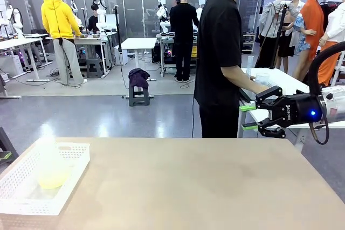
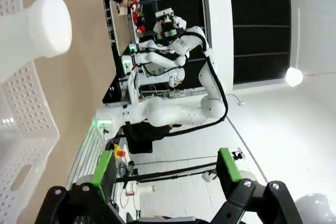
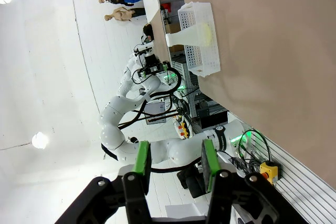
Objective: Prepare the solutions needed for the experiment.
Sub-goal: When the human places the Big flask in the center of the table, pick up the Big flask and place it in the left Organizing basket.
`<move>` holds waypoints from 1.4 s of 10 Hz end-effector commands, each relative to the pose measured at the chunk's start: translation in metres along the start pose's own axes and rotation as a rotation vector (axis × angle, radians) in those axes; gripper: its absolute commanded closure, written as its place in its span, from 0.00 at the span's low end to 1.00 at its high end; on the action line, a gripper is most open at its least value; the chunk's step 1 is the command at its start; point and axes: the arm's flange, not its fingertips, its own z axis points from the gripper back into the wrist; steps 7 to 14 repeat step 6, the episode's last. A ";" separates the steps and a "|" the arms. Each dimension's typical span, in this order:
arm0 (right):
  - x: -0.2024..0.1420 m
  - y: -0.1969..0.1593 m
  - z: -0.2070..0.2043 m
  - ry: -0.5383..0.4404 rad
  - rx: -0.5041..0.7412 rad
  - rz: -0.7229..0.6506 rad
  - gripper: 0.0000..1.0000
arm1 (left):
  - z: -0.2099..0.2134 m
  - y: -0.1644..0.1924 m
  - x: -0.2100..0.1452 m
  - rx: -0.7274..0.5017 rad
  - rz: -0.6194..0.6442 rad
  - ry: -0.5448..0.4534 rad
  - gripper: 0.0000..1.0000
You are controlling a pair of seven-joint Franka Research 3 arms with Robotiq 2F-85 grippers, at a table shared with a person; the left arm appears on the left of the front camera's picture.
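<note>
Table [image 1: 205, 181]: wide bare top, lots of room.
Flask [image 1: 51, 165]: blurry, maybe yellow solutions [image 1: 53, 178], in corner basket [image 1: 16, 200].
Right gripper [image 1: 248, 117]: fingers apart, holding nothing.
Left gripper [image 2: 167, 167]: fingers wide apart, holding nothing.

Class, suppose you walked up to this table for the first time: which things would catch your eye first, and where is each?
First, the white perforated basket at the table's near left corner, holding a clear flask with pale yellow-green solutions in its bottom. Next, the right tool, hanging above the table's far right edge with its green-padded fingers apart and nothing between them. Behind it, a person in black stands at the far side.
</note>
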 end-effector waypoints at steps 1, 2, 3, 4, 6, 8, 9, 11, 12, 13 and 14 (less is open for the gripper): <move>-0.001 0.002 0.001 -0.001 0.005 0.006 0.50 | 0.000 0.003 0.000 -0.001 -0.022 -0.035 0.03; -0.001 0.002 0.001 -0.001 0.005 0.006 0.50 | 0.000 0.003 0.000 -0.001 -0.022 -0.035 0.03; -0.001 0.002 0.001 -0.001 0.005 0.006 0.50 | 0.000 0.003 0.000 -0.001 -0.022 -0.035 0.03; -0.001 0.002 0.001 -0.001 0.005 0.006 0.50 | 0.000 0.003 0.000 -0.001 -0.022 -0.035 0.03; -0.001 0.002 0.001 -0.001 0.005 0.006 0.50 | 0.000 0.003 0.000 -0.001 -0.022 -0.035 0.03; -0.001 0.002 0.001 -0.001 0.005 0.006 0.50 | 0.000 0.003 0.000 -0.001 -0.022 -0.035 0.03; -0.001 0.002 0.001 -0.001 0.005 0.006 0.50 | 0.000 0.003 0.000 -0.001 -0.022 -0.035 0.03; -0.001 0.002 0.001 -0.001 0.005 0.006 0.50 | 0.000 0.003 0.000 -0.001 -0.022 -0.035 0.03; -0.001 0.002 0.001 -0.001 0.005 0.006 0.50 | 0.000 0.003 0.000 -0.001 -0.022 -0.035 0.03; -0.001 0.002 0.001 -0.001 0.005 0.006 0.50 | 0.000 0.003 0.000 -0.001 -0.022 -0.035 0.03; -0.001 0.002 0.001 -0.001 0.005 0.006 0.50 | 0.000 0.003 0.000 -0.001 -0.022 -0.035 0.03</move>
